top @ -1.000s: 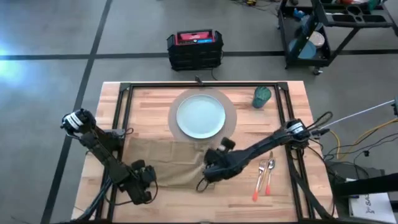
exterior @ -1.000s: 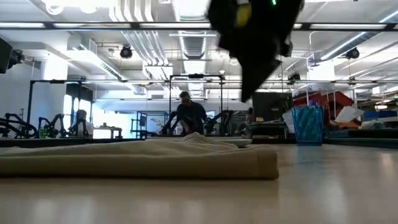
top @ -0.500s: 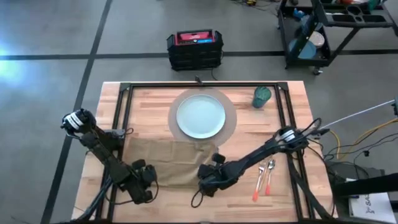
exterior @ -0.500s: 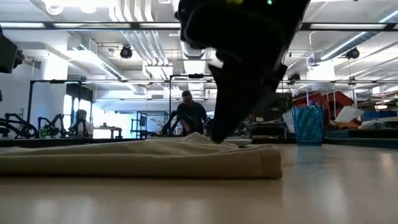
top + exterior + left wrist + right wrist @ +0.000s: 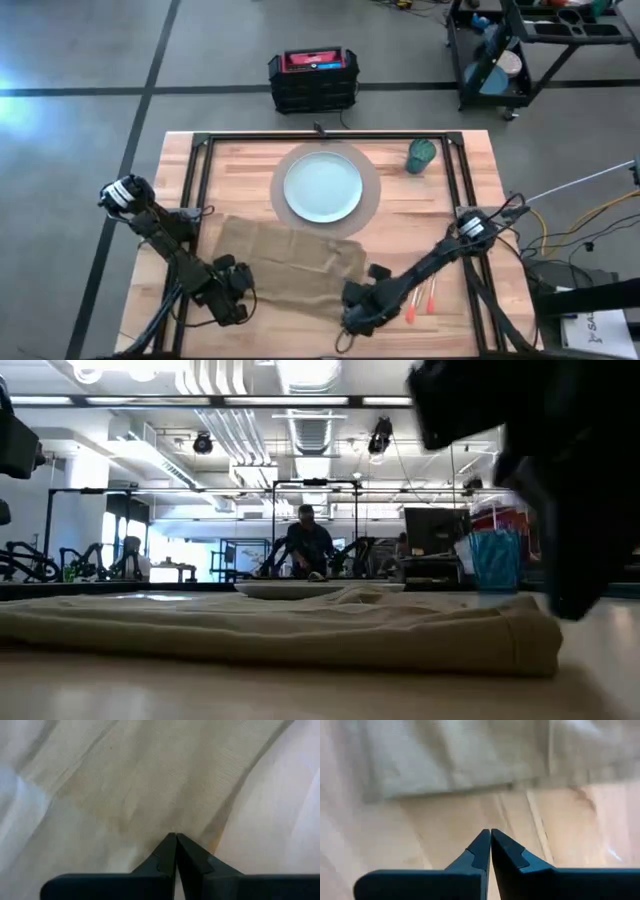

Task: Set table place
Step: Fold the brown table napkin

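The napkin [image 5: 288, 262] lay spread and a little wrinkled on the near half of the table [image 5: 470, 205], its far edge just touching the round mat [image 5: 372, 190] on which the plate [image 5: 323, 186] sat, probably because it was being flattened before the cutlery goes beside it. The left gripper [image 5: 176, 840] had its fingers pressed together over the cloth at the napkin's near left corner; whether a fold was pinched between them could not be told. The right gripper [image 5: 490, 836] was also closed with nothing in it, above bare wood just beside the napkin's near right edge. The fork [image 5: 418, 296] and spoon [image 5: 432, 292] waited to the right, the cup [image 5: 421, 155] at the far right corner. The table was light wood; behind it, a workshop with a person [image 5: 307, 544] far away.
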